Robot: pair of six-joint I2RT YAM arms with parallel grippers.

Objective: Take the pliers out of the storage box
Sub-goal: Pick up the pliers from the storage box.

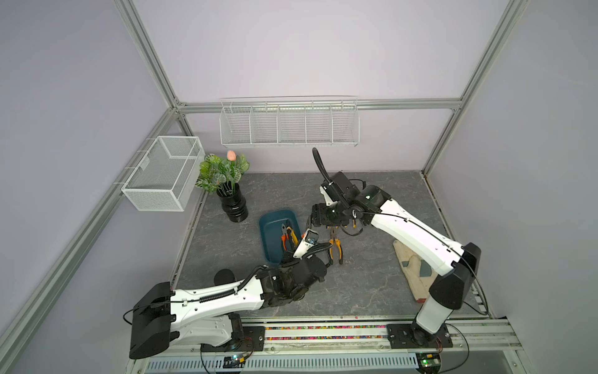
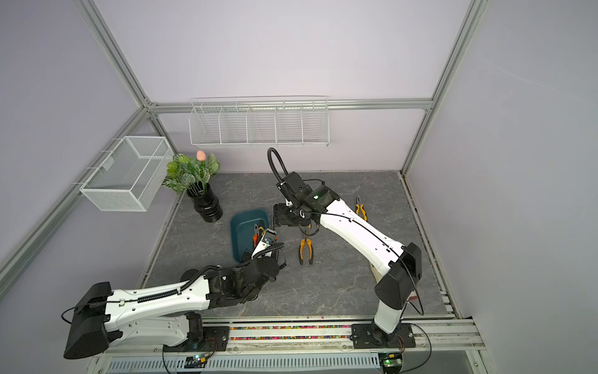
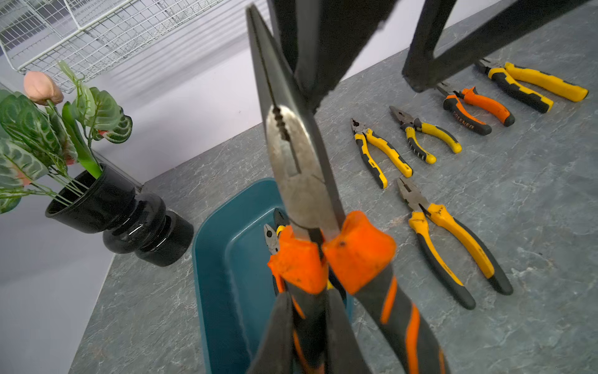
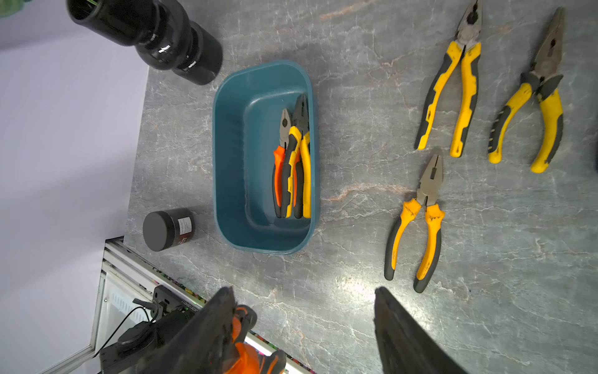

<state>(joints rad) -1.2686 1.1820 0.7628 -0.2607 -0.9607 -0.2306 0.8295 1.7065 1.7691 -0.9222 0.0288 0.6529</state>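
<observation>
The left gripper (image 3: 310, 330) is clamped hard on one orange-black handle of a pair of long-nosed pliers (image 3: 301, 168), its fingers (image 3: 275, 327) squeezing that handle from either side. The tool's long axis runs straight on from the gripper, with the handles at the wrist and the closed nose leading away from the left arm toward the back wall. It is held in the air over the near end of the storage box (image 3: 220, 259). The nose tip comes up just beside one finger of the right gripper (image 4: 307, 340), whose jaws stand wide apart above the table (image 4: 356, 200). Whether tip and finger touch I cannot tell. Inside the box two pairs lie flat, side by side against its right long wall: an orange-black pair (image 4: 280, 168) and a yellow-black pair (image 4: 304, 155). Both lie lengthwise along the box, noses toward its far end and handles toward the robot. Right of the box, on the table, a lone yellow-black pair (image 3: 453, 249) lies nearest the robot. Behind it a row of four (image 3: 424, 136) runs off to the right. All five are roughly parallel, noses toward the back wall. A black vase (image 1: 234, 207) stands beyond the box's far left corner, and a black jar (image 4: 168, 230) lies left of its near end.
</observation>
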